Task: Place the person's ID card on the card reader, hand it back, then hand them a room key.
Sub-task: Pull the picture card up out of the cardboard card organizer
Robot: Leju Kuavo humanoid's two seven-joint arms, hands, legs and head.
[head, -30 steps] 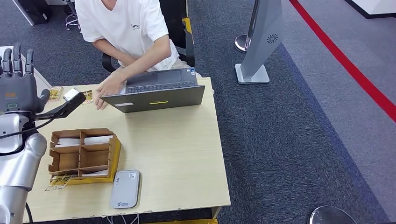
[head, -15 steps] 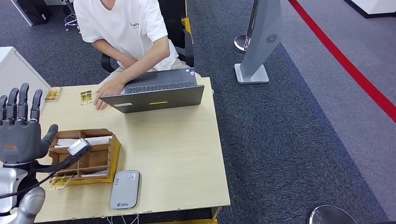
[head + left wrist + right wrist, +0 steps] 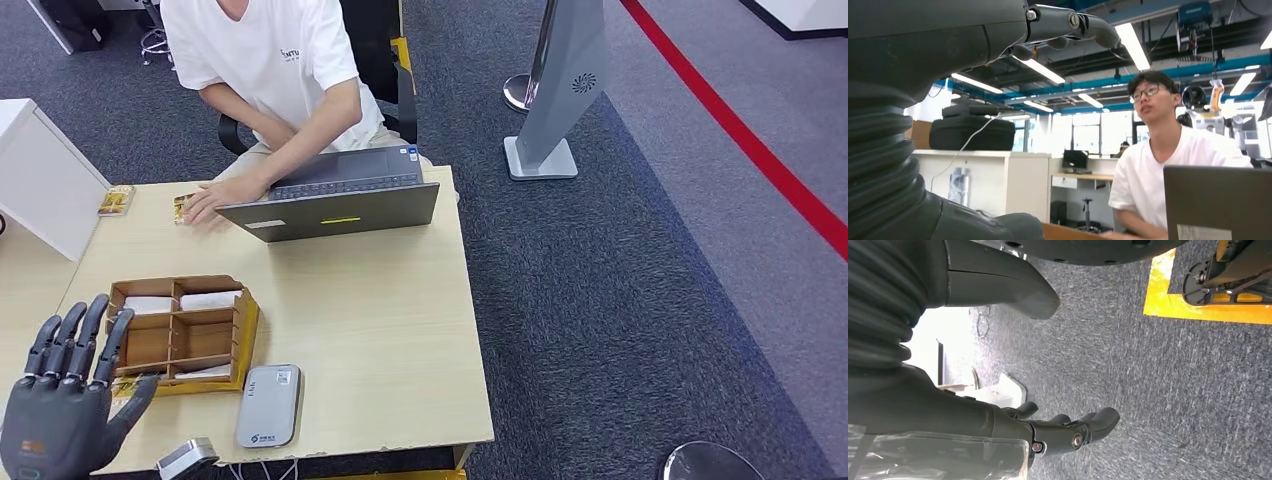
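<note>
The left hand (image 3: 62, 410) is low at the near edge of the light wooden table (image 3: 380, 330), fingers spread and holding nothing. Just beyond it stands the cardboard organizer (image 3: 178, 335), and beside that lies the grey card reader (image 3: 269, 404). Far across the table, the person's hand (image 3: 212, 200) covers the ID card (image 3: 183, 207) next to the open laptop (image 3: 335, 195). The right hand (image 3: 1068, 432) hangs over dark grey carpet (image 3: 1168, 390), fingers loosely apart and empty.

Head view overlooks table (image 3: 380, 330); wrist views close behind hands.
</note>
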